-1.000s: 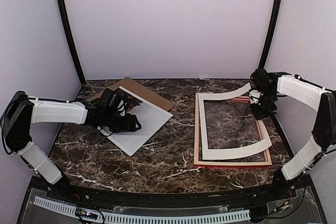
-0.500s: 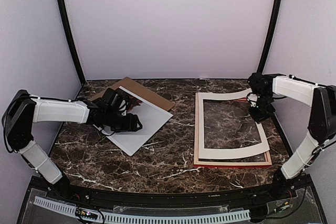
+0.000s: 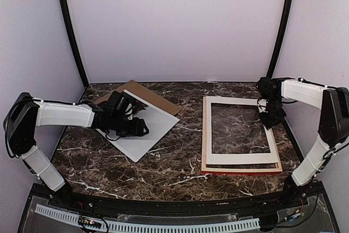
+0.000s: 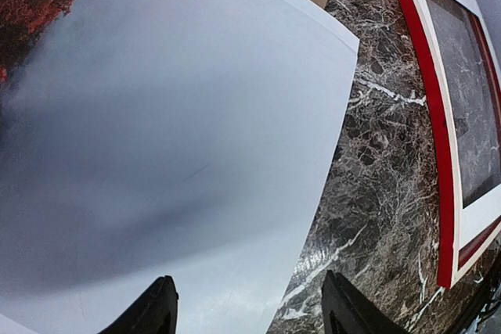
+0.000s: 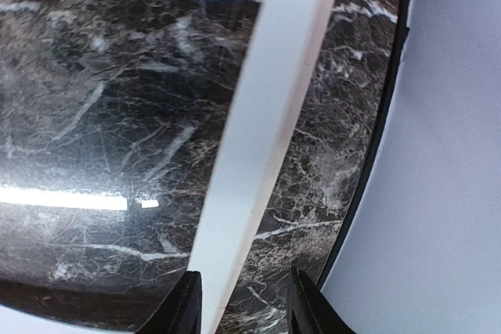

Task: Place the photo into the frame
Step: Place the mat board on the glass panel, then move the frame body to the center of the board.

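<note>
Red frame (image 3: 240, 171) has just the mat (image 3: 240, 159) on it; the photo (image 3: 152, 124) is not in yet. Left gripper (image 4: 246, 307) and right gripper (image 5: 239, 303) are spread, holding nothing

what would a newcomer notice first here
The red frame lies on the table's right side under a white mat, the right gripper at the mat's right edge. On the left, the left gripper hangs open over the photo, which overlaps a brown backing board.

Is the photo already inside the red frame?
No, the photo lies well to the left of the frame, not touching it.
</note>
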You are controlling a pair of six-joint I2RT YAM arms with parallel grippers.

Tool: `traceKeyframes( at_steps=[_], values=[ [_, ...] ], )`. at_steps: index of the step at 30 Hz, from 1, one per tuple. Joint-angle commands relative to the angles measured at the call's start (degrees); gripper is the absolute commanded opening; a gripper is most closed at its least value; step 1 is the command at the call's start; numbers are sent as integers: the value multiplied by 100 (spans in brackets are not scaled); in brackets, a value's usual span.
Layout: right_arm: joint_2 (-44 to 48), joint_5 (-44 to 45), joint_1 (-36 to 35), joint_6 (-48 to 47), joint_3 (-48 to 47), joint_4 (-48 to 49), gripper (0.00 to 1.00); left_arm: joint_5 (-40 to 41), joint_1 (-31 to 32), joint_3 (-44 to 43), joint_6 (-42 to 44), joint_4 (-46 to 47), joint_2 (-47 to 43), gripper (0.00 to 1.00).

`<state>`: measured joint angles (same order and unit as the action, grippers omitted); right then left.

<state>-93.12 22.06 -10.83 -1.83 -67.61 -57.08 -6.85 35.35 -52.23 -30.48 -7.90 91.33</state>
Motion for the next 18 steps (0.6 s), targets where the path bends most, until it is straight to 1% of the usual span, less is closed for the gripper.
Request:
traceKeyframes(
  at_steps=[1,4,8,12,14,16,18],
  values=[
    [-39,385,12,239,-181,41,45,19,41,-147,33,-141,28,66],
    [-27,331,49,366,-183,205,53,12,42,-154,45,-141,40,66],
    [70,220,178,455,-154,619,58,6,45,-143,57,-141,29,66],
    [106,-346,491,469,-152,1166,64,0,57,-130,67,-139,15,66],
    [77,-543,662,497,-118,1426,72,-7,59,-118,76,-141,1,66],
    [-18,-945,880,499,-67,1750,78,-9,58,-87,71,-109,-10,66],
    [-130,-1304,1025,522,-14,2002,80,-13,59,-60,69,-88,-22,66]
  ],
)
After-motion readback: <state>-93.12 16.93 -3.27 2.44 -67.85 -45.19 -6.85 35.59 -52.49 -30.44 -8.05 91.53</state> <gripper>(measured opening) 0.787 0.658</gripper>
